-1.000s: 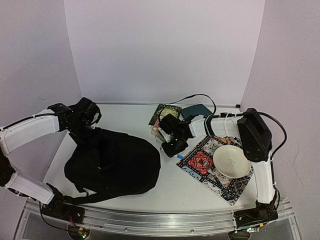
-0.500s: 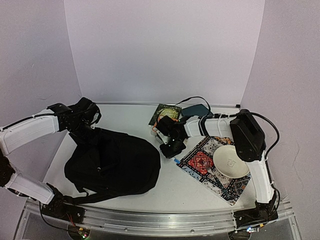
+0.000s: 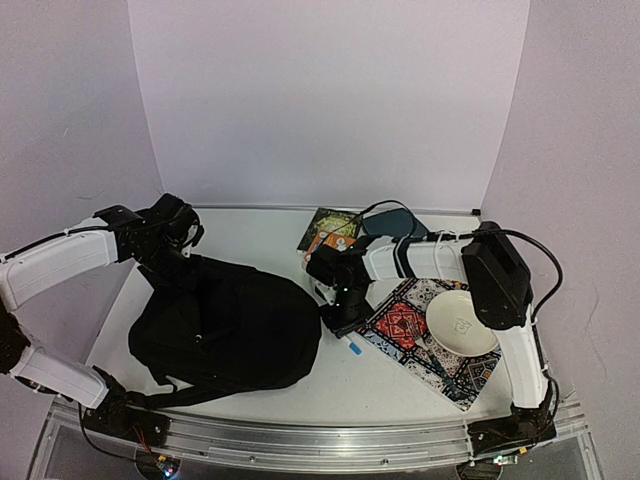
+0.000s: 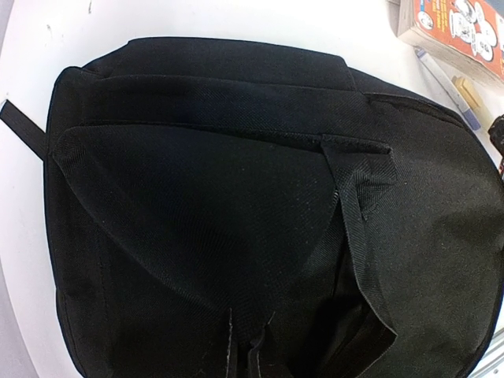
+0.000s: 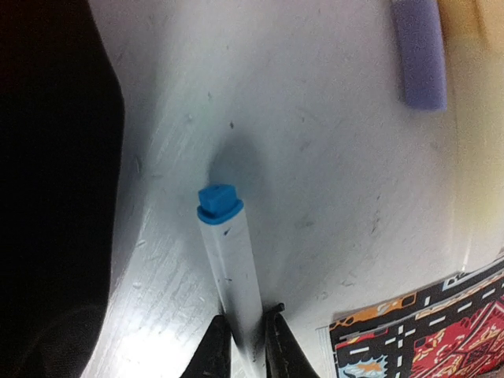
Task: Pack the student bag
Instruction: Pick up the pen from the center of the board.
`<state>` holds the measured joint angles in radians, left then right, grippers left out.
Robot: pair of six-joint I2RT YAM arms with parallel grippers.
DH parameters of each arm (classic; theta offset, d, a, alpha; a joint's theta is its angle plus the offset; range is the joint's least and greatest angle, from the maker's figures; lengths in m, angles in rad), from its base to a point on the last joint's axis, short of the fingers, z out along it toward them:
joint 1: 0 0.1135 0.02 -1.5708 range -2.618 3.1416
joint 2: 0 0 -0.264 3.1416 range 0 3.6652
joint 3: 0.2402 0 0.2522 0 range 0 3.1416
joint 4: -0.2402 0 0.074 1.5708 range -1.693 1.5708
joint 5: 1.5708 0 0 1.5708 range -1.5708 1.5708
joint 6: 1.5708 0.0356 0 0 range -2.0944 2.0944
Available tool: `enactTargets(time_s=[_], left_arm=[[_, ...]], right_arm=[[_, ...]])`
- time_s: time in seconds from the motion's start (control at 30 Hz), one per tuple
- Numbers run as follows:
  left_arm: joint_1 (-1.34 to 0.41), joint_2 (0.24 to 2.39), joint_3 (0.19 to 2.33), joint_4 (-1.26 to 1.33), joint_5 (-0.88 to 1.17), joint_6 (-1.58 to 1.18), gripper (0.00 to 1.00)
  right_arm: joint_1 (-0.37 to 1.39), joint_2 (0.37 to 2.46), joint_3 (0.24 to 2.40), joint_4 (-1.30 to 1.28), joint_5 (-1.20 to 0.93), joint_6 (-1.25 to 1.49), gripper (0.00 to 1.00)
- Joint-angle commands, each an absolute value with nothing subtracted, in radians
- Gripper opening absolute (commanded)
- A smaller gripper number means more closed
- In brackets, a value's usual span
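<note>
1. Desk [image 3: 255,232]: white, flat; carries every item below.
2. Marker [image 5: 230,260]: white barrel, blue square cap. The cap end shows just beside the near left edge of item 3. Whether it touches the desk cannot be told.
3. Patterned book [image 3: 400,325]: cover in red, black, orange and white; lies flat at the right.
4. Bowl [image 3: 461,322]: plain white, round, upright, resting on the patterned book.
5. Pouch [image 3: 393,222]: teal, flat, far side.
6. Dark book [image 3: 338,220]: greenish cover, flat, just left of the pouch.
7. Orange book [image 4: 461,27]: cartoon figures on the cover.
8. Pen [image 4: 447,77]: slim, grey, violet end; just beside the orange book.
</note>
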<state>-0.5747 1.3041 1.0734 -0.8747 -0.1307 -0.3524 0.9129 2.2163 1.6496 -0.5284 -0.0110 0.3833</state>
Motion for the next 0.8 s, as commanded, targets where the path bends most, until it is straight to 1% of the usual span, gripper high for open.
enactTargets(time_s=[0.0,0.1,0.2,0.3,0.53,0.77], left_arm=[[-0.571,1.291,1.126,-0.866,-0.122,-0.335,0.0],[-0.571,1.286,1.123,-0.863,-0.109,-0.337,0.0],[-0.571,1.281,1.122,-0.859,-0.085,-0.339,0.0],[-0.571,1.281,1.122,-0.853,-0.061,-0.337,0.0],[-0.571,1.278,1.117,-0.823,-0.002,-0.352,0.0],[-0.571,1.284,1.113,-0.8,0.052,-0.365,0.0]], right_arm=[[0.92,2.291,1.705,-0.708,-0.02,0.406,0.18],[0.92,2.329,1.744,-0.724,-0.014,0.4,0.21],[0.92,2.349,1.76,-0.734,-0.009,0.391,0.2],[0.92,2.339,1.762,-0.737,-0.001,0.387,0.12],[0.916,2.216,1.722,-0.673,0.0,0.393,0.0],[0.905,2.078,1.687,-0.62,-0.005,0.43,0.0]])
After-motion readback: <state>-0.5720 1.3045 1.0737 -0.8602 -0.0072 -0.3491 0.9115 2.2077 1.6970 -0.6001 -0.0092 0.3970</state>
